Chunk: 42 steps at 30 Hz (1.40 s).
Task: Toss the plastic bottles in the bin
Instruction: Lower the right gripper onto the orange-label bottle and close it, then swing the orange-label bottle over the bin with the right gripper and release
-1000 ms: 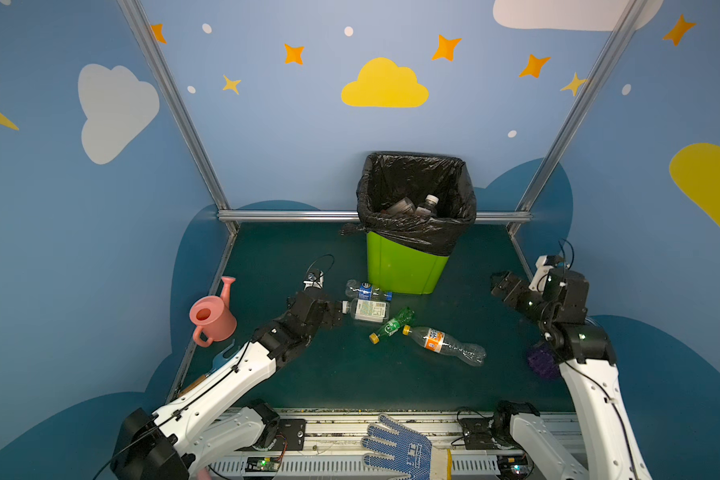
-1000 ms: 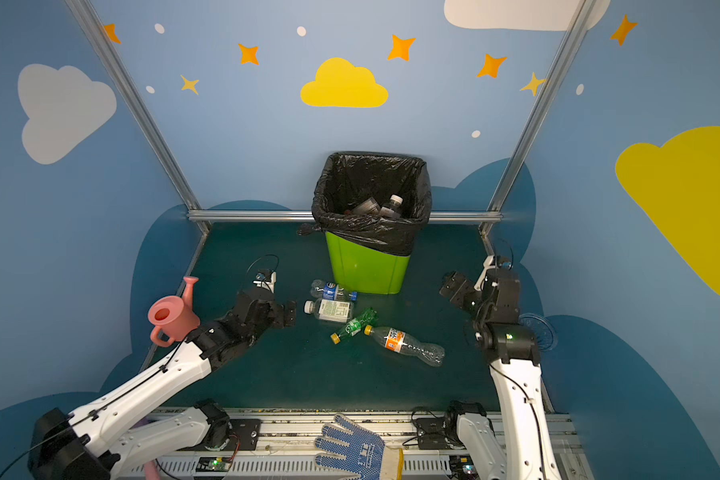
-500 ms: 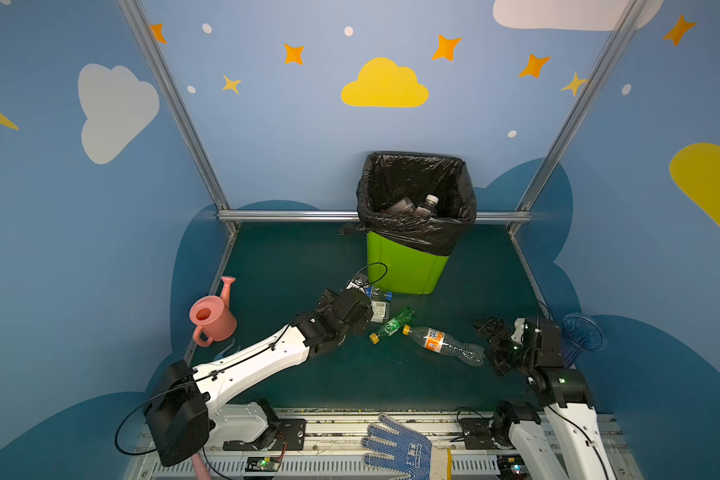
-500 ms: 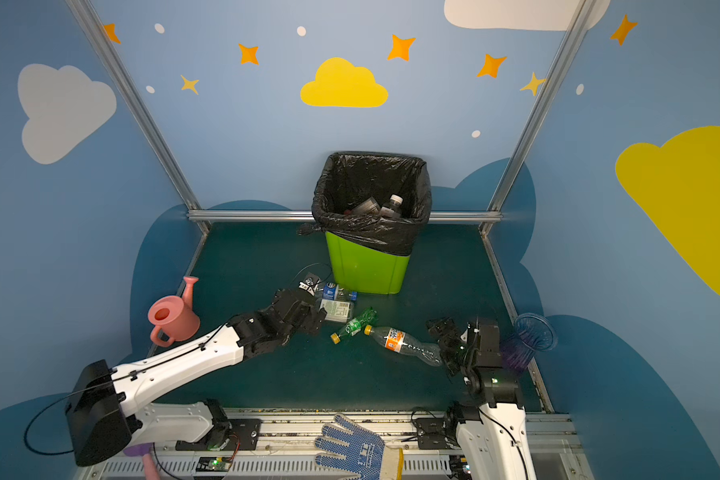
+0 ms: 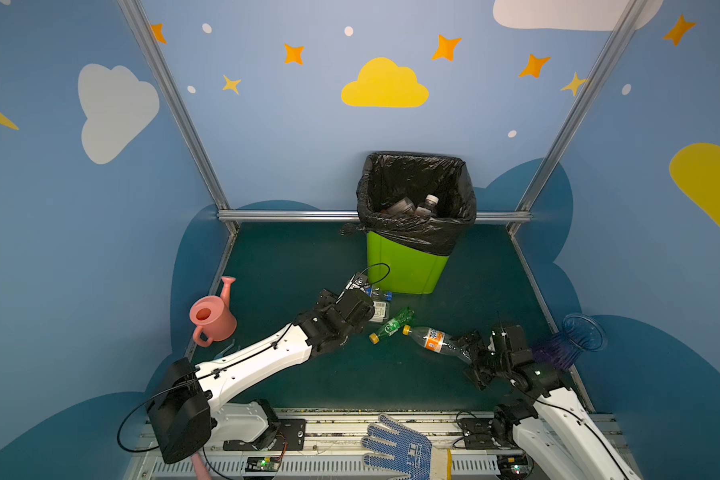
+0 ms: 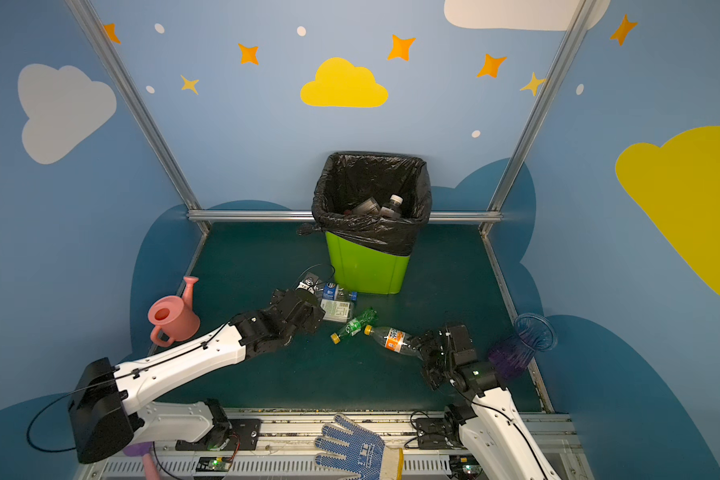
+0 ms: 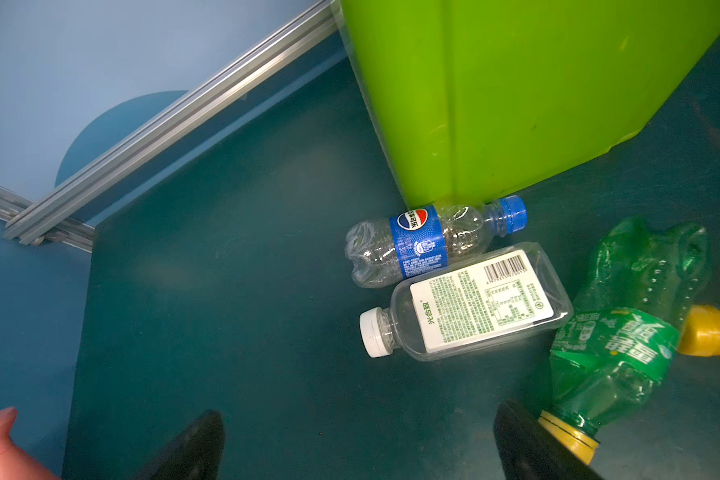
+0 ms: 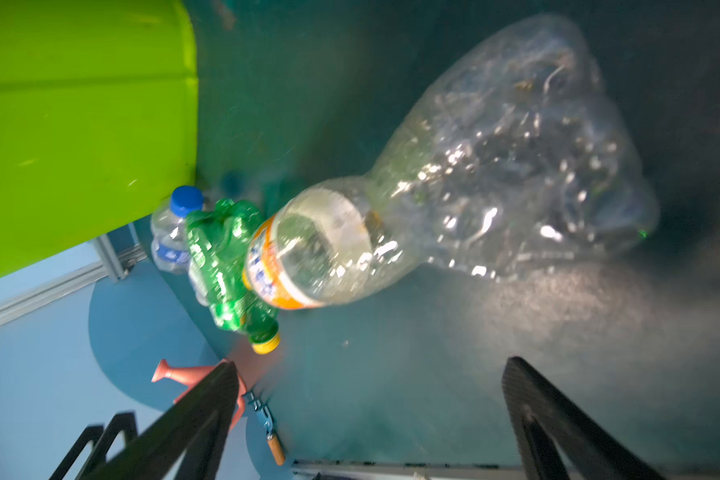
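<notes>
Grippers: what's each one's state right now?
Left gripper: open, empty, by the white-label bottle.
Right gripper: open, empty, facing the orange-label bottle.

You see the bin [image 7: 516, 104] in smooth, glossy lime plastic, its black bag [image 5: 416, 232] a crinkled shiny film. The orange-labelled bottle [image 8: 495, 166] and green bottle [image 7: 624, 332] are thin, crumpled, glinting plastic. The desk [image 7: 225, 291] looks matt and faintly grainy; the rail [image 7: 163, 120] is brushed metal, the glove [image 5: 395, 451] knitted cloth.

Open floor [image 5: 292, 266] beside bottles [image 5: 391, 326], bin [image 5: 404, 270] behind
</notes>
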Tool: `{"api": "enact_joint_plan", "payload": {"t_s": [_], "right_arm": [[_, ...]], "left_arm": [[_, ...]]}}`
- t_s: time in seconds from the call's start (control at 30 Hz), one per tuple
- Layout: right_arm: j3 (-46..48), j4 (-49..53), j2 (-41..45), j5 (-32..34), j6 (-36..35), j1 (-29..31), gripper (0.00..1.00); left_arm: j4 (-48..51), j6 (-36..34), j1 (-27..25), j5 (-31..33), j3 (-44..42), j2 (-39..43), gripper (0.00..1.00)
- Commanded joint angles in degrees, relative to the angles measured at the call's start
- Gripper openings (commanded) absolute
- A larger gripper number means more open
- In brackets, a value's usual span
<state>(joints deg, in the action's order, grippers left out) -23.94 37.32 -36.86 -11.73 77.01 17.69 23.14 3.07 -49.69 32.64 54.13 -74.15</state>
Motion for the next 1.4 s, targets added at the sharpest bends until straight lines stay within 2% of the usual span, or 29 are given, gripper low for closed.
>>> {"api": "enact_joint_plan", "payload": {"t_s": [0.0,0.33,0.67,0.83,0.93,1.03,1.2,1.27,1.37], "right_arm": [[2.3,-5.6,-2.7,3.9,1.8,0.3,0.97],[3.7,-12.3,-9.7,9.6,1.4,0.3,0.96],[2.3,-14.7,-17.1,17.3,0.8,-0.3,0.84],[1.3,-16.4,-19.9,19.6,-1.0,-2.1,0.82],[0.1,-16.8,-22.4,19.0,-3.2,-2.9,0.74],[-0.9,-16.7,-24.7,19.1,-4.3,-3.0,0.60],[-0.7,-17.6,-25.8,18.3,-4.7,-3.0,0.42],[-0.9,-18.0,-25.3,18.1,-4.8,-3.1,0.38],[-2.3,-17.9,-23.7,18.1,-7.0,-3.7,0.38]], "left_arm": [[1.7,1.7,-0.3,1.9,-0.5,0.2,1.00],[1.9,3.4,-0.3,3.7,-2.5,1.2,1.00],[1.9,4.4,-0.3,4.4,-3.8,2.0,1.00],[1.7,4.8,-0.3,4.4,-4.7,2.4,1.00],[1.8,5.0,-0.3,4.9,-4.8,2.5,1.00],[1.9,5.0,-0.3,5.2,-4.8,2.6,1.00],[1.8,5.5,-0.3,5.6,-5.4,3.0,1.00],[1.8,5.8,-0.3,5.7,-5.7,3.1,1.00],[1.9,6.1,-0.3,5.5,-5.9,3.0,1.00]]}}
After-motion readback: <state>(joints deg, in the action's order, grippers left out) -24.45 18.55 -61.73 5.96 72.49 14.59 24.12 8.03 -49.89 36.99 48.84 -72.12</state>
